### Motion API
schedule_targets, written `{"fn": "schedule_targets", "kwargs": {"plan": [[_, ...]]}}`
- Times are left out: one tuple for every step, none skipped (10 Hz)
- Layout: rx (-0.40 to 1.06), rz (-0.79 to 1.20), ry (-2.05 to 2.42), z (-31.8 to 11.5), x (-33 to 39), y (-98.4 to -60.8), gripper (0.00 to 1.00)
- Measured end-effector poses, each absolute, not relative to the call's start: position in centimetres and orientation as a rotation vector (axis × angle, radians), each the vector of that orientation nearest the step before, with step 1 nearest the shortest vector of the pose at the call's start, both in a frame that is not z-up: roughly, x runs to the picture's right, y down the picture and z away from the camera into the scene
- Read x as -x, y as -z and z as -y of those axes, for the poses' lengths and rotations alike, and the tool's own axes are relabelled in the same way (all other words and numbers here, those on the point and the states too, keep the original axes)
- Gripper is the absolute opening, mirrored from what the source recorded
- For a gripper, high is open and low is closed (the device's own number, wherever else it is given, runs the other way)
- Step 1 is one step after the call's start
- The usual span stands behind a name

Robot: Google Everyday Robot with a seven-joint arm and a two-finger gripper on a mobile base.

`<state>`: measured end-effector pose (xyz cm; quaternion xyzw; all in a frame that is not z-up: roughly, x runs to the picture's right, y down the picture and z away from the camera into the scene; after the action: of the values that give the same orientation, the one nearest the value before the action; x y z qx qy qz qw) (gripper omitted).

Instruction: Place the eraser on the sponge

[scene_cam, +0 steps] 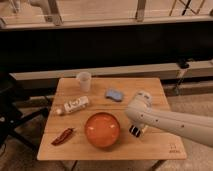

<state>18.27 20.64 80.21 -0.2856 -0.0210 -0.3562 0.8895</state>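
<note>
The small black-and-white eraser block (134, 131) seemed to be at the claw (138, 131) beside the round orange-red bowl (102, 130), clamped or not I couldn't tell, well apart from the flat light-blue sponge (114, 94), which bore nothing.

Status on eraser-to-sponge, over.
Gripper low over wooden table, right of orange-red round bowl. Black-and-white eraser visible at gripper. Flat light-blue sponge bare, route unobstructed.

This looks like a robot test area in an office-like building, not a home. A small wooden table (150, 89) stands alone on a grey floor (194, 101) before a dark low wall (120, 50) with metal posts (141, 9) above. A white robot arm (175, 124) reaches over the table, its gripper (137, 130) low beside the orange-red bowl (102, 130).
</note>
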Motion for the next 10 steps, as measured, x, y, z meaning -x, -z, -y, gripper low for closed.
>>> {"fn": "schedule_targets", "kwargs": {"plan": [[0.589,0.044,0.739,-20.2,-17.1,-80.6,0.0],[0.585,0.044,0.741,-19.8,-15.8,-80.8,0.0],[0.579,0.047,0.747,-19.4,-14.6,-80.9,0.0],[0.576,0.041,0.75,-19.1,-14.1,-81.0,0.0],[0.572,0.033,0.759,-18.8,-13.4,-81.1,0.0],[0.568,0.032,0.764,-18.6,-12.2,-81.2,0.0],[0.564,0.027,0.772,-18.1,-11.1,-81.4,0.0],[0.561,0.022,0.769,-17.6,-10.8,-81.6,0.0],[0.561,0.02,0.768,-17.0,-10.3,-81.8,0.0],[0.559,0.022,0.765,-16.2,-9.5,-82.2,0.0]]}}
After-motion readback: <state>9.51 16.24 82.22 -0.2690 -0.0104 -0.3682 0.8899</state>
